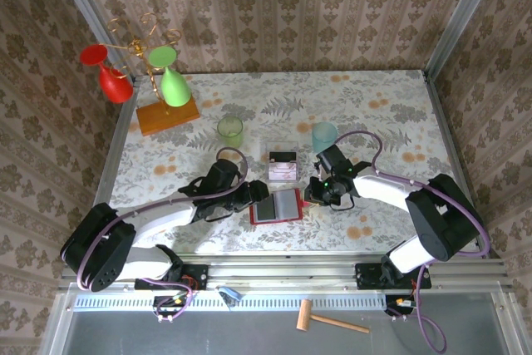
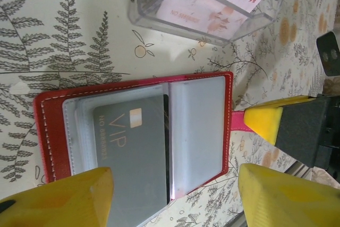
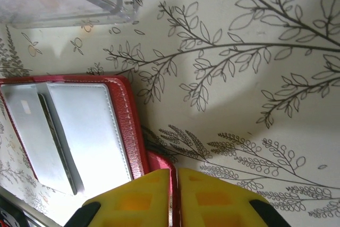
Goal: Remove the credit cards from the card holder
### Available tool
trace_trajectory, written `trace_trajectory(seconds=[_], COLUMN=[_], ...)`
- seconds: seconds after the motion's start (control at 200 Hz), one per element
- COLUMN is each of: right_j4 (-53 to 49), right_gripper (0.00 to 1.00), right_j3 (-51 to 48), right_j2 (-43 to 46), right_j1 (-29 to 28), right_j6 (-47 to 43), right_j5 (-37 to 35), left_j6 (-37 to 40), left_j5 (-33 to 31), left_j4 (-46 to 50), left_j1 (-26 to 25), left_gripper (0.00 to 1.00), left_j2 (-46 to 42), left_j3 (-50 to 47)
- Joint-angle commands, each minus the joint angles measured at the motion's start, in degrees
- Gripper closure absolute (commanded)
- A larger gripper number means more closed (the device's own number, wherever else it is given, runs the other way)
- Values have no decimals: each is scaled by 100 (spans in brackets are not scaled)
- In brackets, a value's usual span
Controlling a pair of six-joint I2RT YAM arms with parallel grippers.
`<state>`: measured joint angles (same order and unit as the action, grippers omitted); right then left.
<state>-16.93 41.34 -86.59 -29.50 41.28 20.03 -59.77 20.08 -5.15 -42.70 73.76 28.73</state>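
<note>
1. currently the card holder (image 1: 277, 205) lies open on the table (image 1: 374, 106) between both arms, with a grey vip card (image 2: 127, 158) in its clear pocket.
2. the right gripper (image 3: 174, 178) is pressed together on the red tab (image 3: 155, 159); it should hold firm and low, pinning the wallet flat.
3. the left gripper (image 2: 175, 184) hovers spread over the card; it should pinch the card's edge alone, then draw along the pocket.

Red card holder (image 1: 277, 205) lying open on the table (image 1: 391, 114). Left gripper (image 1: 253, 196) sitting at its left edge; right gripper (image 1: 309, 197) meeting its right edge. Clear box (image 1: 283, 165) standing just beyond, green cup (image 1: 230, 130) and pale blue cup (image 1: 324, 135) flanking farther back.
</note>
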Motion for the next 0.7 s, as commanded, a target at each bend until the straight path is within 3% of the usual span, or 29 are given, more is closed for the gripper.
trace_trajectory(seconds=[0.0, 0.695], right_j4=[-199, -133], right_gripper=[89, 91], right_j3=[-18, -326], right_j2=[203, 440], right_j1=[13, -39], right_j6=[-25, 178], right_j5=[-107, -140], left_j6=[39, 71], left_j5=[-26, 146], left_j4=[70, -163], left_j1=[30, 41], left_gripper=[36, 36], left_j2=[-41, 331], left_j3=[-35, 97])
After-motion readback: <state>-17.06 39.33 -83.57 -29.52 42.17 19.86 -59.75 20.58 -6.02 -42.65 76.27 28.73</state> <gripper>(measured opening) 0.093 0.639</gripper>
